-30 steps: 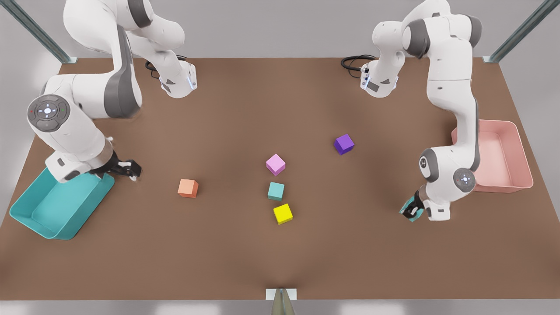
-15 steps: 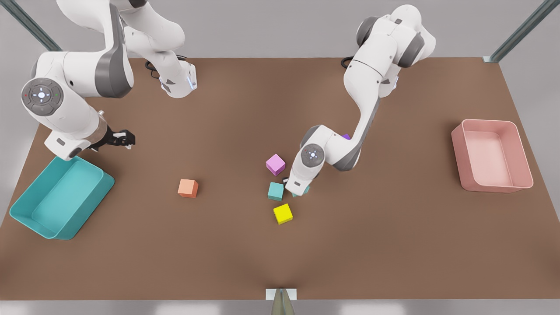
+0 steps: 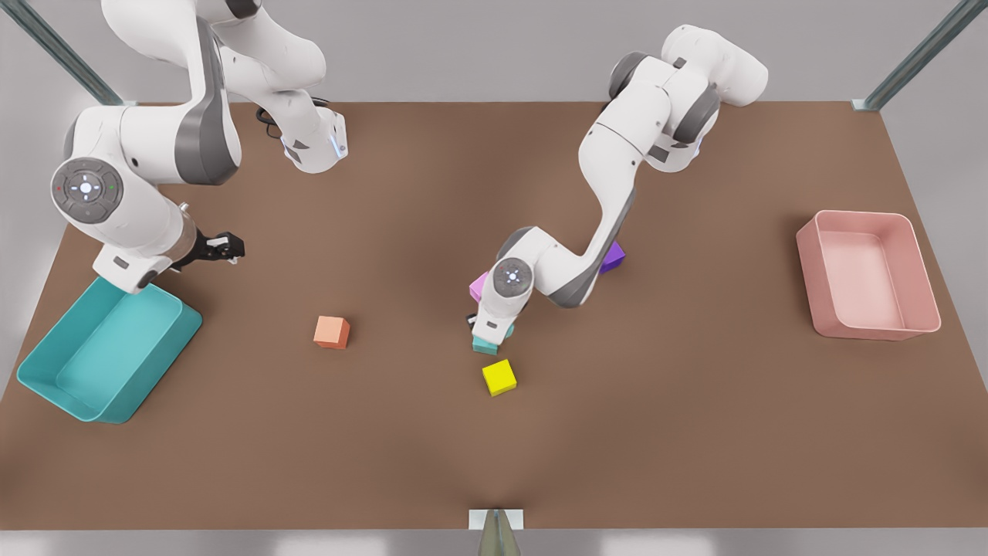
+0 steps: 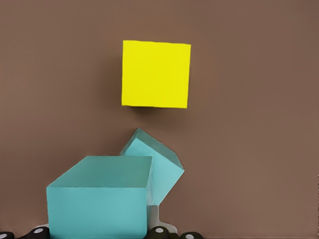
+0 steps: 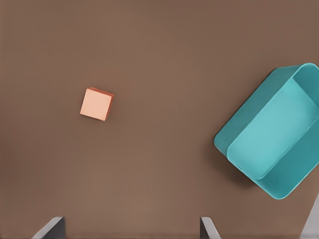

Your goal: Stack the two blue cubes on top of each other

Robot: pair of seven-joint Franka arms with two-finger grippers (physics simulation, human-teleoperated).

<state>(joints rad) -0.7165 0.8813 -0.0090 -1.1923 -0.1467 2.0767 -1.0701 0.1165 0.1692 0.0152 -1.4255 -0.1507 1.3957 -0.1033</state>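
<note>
One blue cube (image 4: 99,196) is held in my left gripper (image 3: 491,330), which is shut on it near the table's middle. The second blue cube (image 4: 157,164) rests on the table just beneath, turned at an angle to the held one. In the front view only its lower edge (image 3: 485,347) shows under the wrist. I cannot tell whether the two cubes touch. My right gripper (image 3: 224,249) hovers open and empty at the front view's left, above the table beside the teal tray (image 3: 108,347).
A yellow cube (image 3: 499,377) lies just in front of the blue cubes. A pink cube (image 3: 477,286) and a purple cube (image 3: 615,259) sit partly hidden behind the left arm. An orange cube (image 3: 332,332) lies left of centre. A pink tray (image 3: 868,274) stands at the right.
My left gripper has carried its blue cube from the front view's right across to above the resting blue cube. The right gripper rose from the teal tray, then barely moved.
</note>
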